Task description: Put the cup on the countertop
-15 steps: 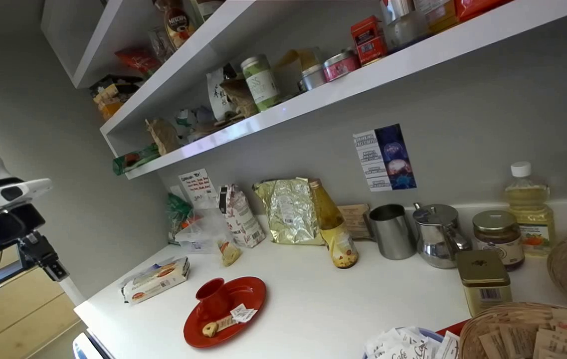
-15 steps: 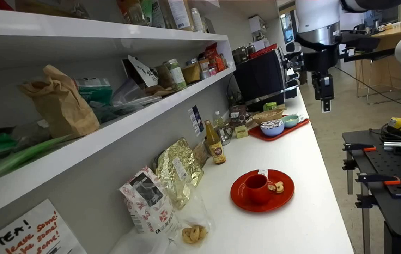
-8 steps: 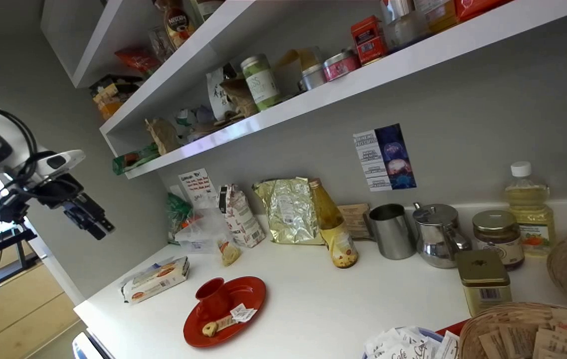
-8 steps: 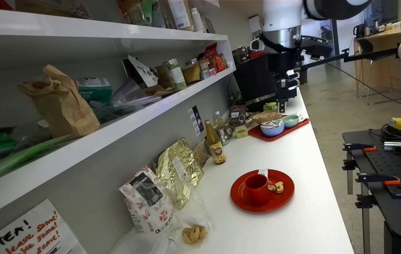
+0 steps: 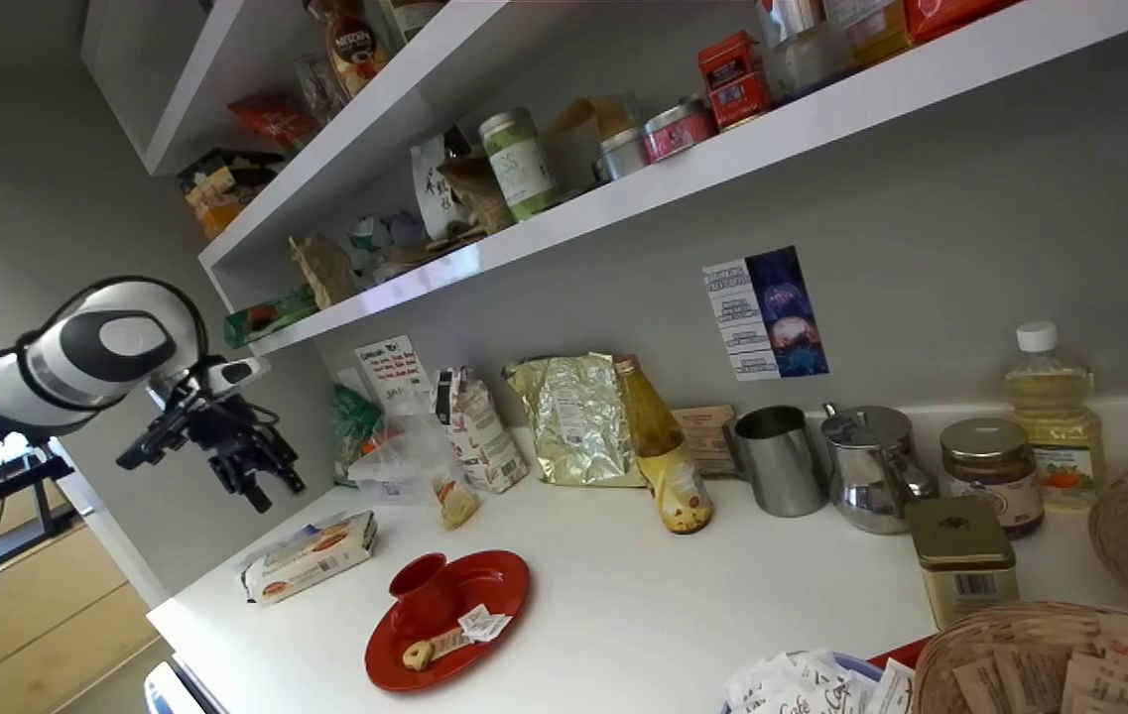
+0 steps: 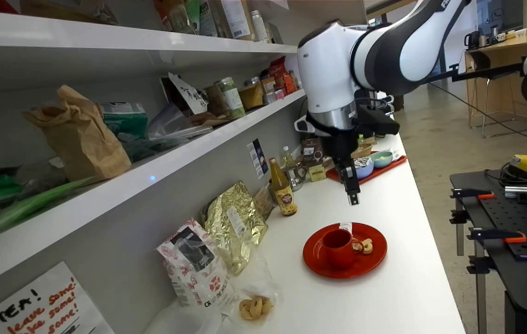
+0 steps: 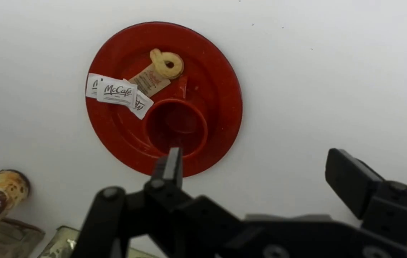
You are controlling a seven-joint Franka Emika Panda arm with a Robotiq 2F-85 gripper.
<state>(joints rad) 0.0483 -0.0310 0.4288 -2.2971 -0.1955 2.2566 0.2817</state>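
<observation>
The small red cup [image 5: 425, 590] stands upright on the red round plate [image 5: 502, 577], with its handle toward a ring-shaped biscuit. It also shows in an exterior view [image 6: 339, 250] and in the wrist view [image 7: 180, 120]. The plate rests on the white countertop [image 6: 393, 297]. My gripper [image 7: 255, 152] is open and empty, with its two fingers wide apart. In the wrist view one fingertip [image 7: 174, 157] overlaps the cup's near rim, and the other lies over bare counter. In both exterior views the gripper [image 5: 278, 494] hangs in the air above the countertop, apart from the cup.
White sachets [image 7: 115, 91] and the biscuit [image 7: 169, 66] lie on the plate by the cup. A glass bottle [image 6: 282, 190], a gold foil bag [image 6: 235, 222] and metal mugs [image 5: 784, 466] line the wall. A white shelf [image 6: 189, 144] runs above. A packet [image 5: 311, 557] lies at the counter's end.
The arm has swung in over the countertop and come lower, toward the plate. The gripper has turned, and both fingers now show apart. The cup and plate have not moved.
</observation>
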